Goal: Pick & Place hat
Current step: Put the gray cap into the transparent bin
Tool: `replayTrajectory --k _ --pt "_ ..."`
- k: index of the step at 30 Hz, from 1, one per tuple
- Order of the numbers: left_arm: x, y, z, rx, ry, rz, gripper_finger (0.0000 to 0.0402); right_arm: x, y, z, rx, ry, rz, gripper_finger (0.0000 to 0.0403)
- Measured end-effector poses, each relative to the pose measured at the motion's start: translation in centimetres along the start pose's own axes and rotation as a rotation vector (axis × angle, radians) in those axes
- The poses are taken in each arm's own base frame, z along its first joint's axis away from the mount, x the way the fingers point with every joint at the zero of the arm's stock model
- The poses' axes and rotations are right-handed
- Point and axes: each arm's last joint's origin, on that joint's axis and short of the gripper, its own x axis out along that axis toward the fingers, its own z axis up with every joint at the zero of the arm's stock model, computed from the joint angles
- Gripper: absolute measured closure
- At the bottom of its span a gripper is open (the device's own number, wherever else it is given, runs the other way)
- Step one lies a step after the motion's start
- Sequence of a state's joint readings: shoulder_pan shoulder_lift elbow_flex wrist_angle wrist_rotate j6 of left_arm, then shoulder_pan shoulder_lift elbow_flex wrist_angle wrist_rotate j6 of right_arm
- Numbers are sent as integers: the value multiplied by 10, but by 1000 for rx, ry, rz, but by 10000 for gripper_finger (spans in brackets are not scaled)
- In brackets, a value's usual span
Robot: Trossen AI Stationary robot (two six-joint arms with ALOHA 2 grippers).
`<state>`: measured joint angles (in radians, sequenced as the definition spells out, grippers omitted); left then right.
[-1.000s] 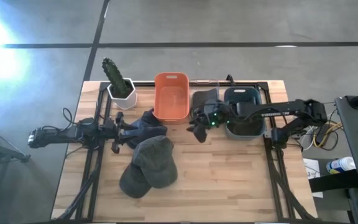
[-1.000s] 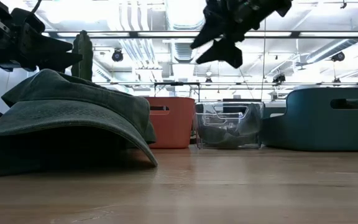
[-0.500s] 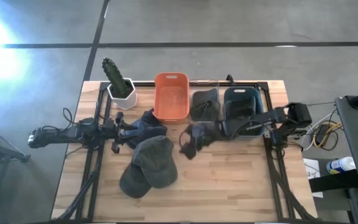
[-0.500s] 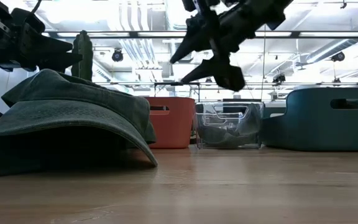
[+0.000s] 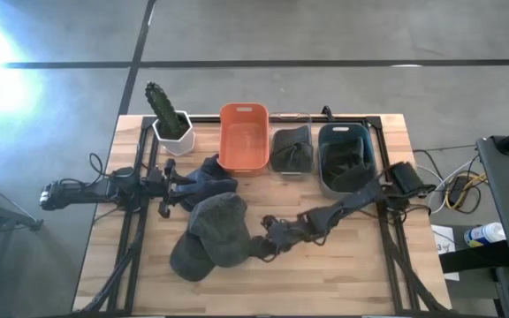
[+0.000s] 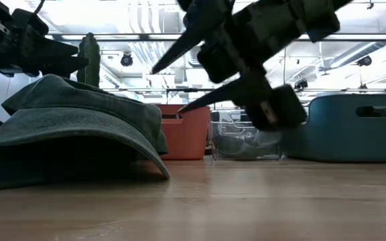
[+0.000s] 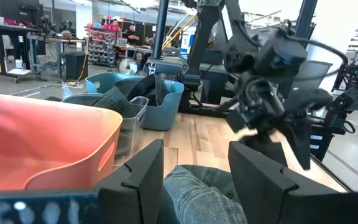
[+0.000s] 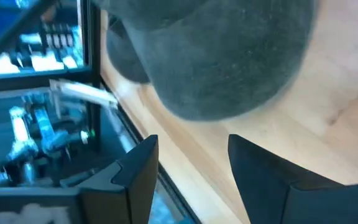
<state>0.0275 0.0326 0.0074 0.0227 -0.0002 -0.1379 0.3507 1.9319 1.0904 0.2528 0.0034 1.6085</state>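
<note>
right gripper [image 5: 261, 246] beside hat [image 5: 222, 228] (fingers parted)

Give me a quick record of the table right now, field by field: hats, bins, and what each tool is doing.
hats: two green caps overlapping, front-left of table, plus a dark blue one
right tool: open, beside the caps, not yet gripping
left tool: open, over a dark blue hat at the left
bins: orange bin holds nothing visible; clear bin and blue bin hold dark items
other: cactus at back left

Industrial workshop: concrete floor [image 5: 325, 35], ceiling ducts [image 6: 146, 27], workbenches [image 7: 17, 31].
</note>
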Motion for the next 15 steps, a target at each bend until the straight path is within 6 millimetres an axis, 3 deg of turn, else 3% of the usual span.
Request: replayTrajectory --k 7,15 --pt "0 0 0 0 0 0 227 23 -15 -20 107 -43 64 199" --pt "0 0 0 0 0 0 227 33 -24 -42 169 -162 103 179"
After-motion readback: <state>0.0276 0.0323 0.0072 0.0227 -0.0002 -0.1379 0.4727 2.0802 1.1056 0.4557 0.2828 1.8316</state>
